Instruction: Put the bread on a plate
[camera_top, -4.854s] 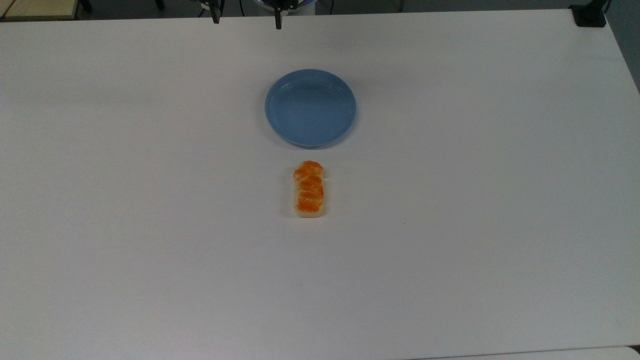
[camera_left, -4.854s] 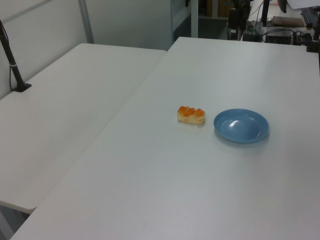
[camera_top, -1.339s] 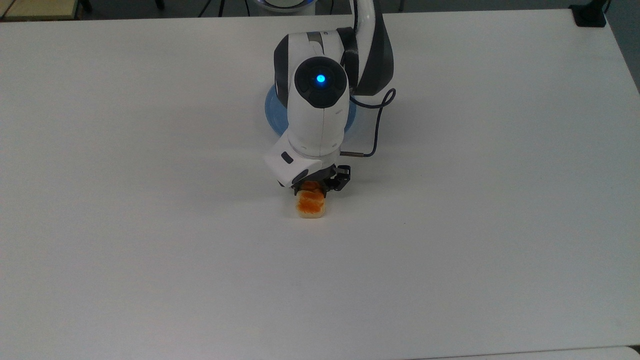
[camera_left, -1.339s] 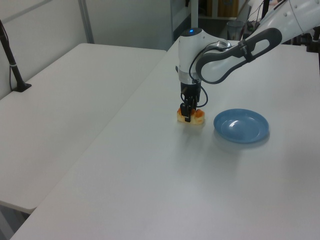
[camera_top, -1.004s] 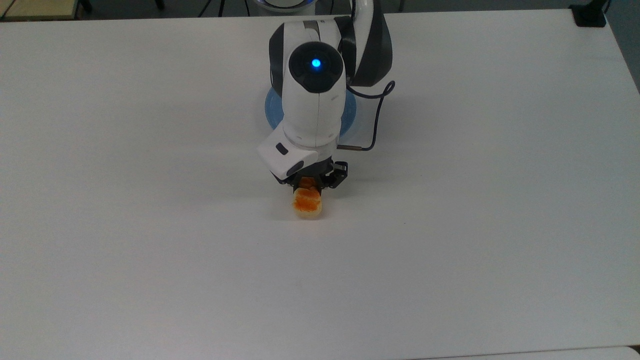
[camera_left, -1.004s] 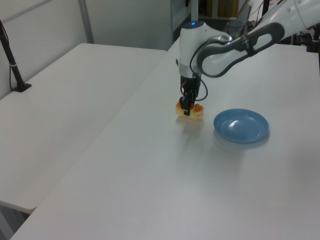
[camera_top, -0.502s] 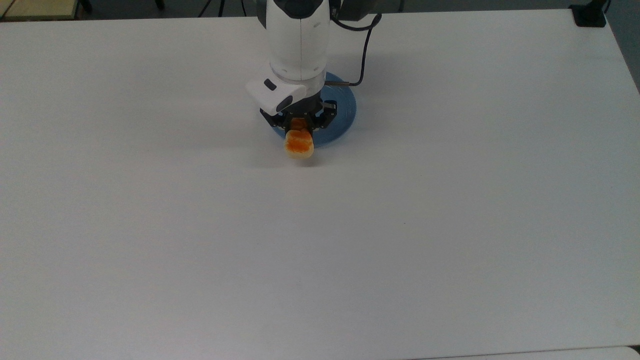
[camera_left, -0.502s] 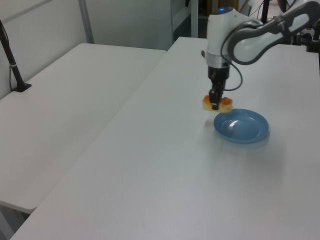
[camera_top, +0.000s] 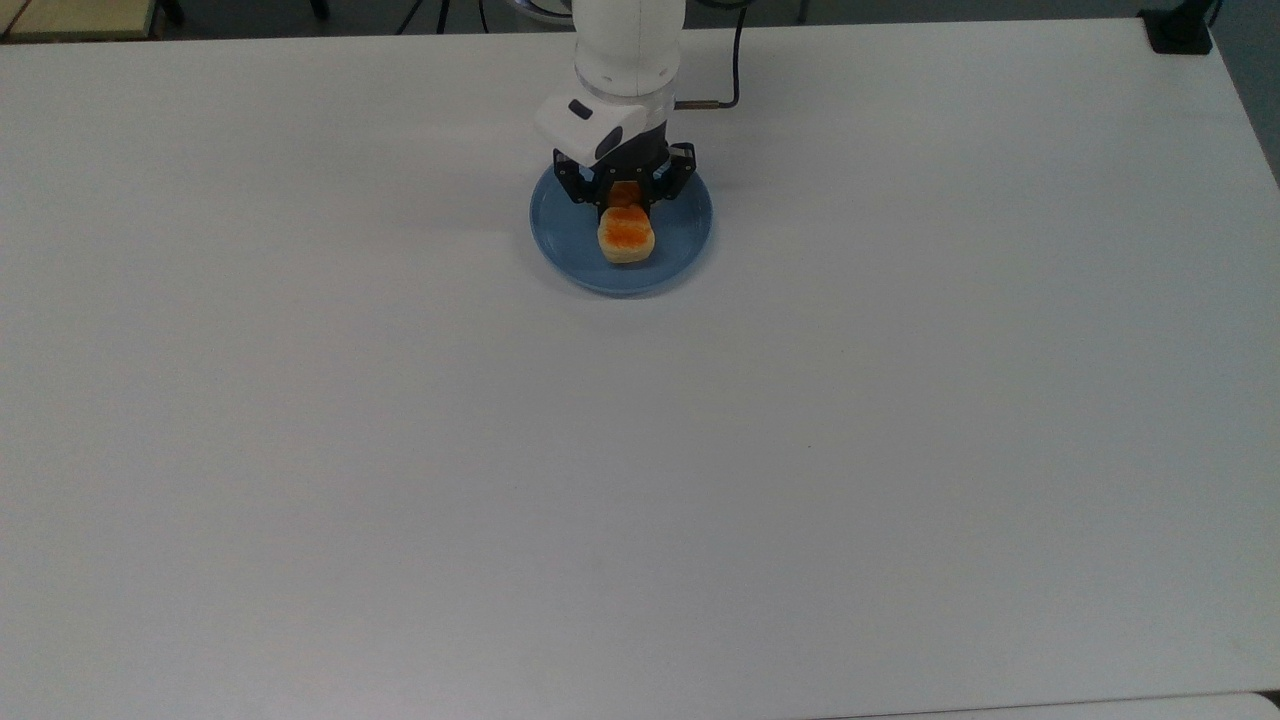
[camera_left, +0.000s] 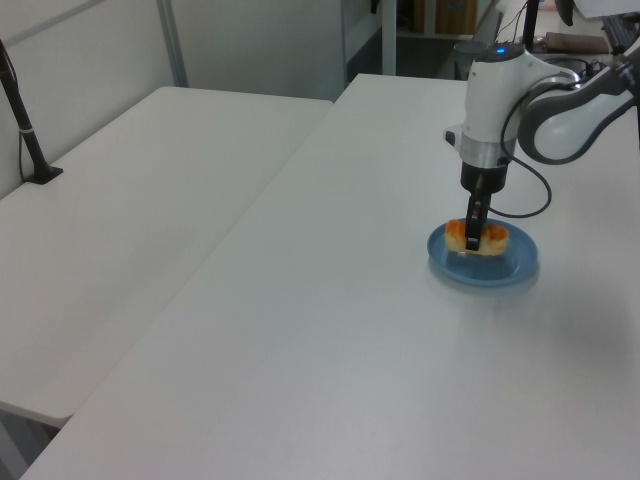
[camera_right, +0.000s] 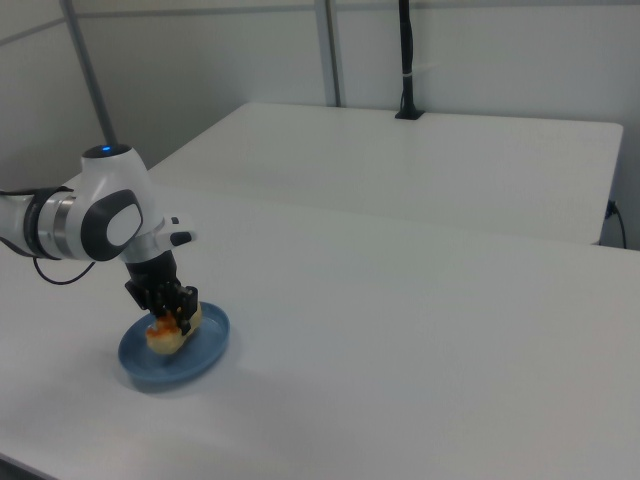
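A wide white table (camera_top: 300, 400) carries the things. Directly on it lies a round blue plate (camera_top: 685, 255), toward the far edge and about midway across in the top view. A second white table (camera_left: 130, 210) adjoins it on the left view's left.

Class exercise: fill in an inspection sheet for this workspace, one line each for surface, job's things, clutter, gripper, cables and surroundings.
Surface: white table, bare apart from the job's things.
Job's things: bread over the blue plate, inside the rim; whether it rests on the plate cannot be told.
Clutter: nothing seen.
Gripper: gripper over the plate, fingers shut on the bread, one each side.
Cables: a dark cable loops from the arm's wrist; another runs down a black post on the second table.
Surroundings: a second white table alongside; grey partition walls; a black clamp at the table's corner.
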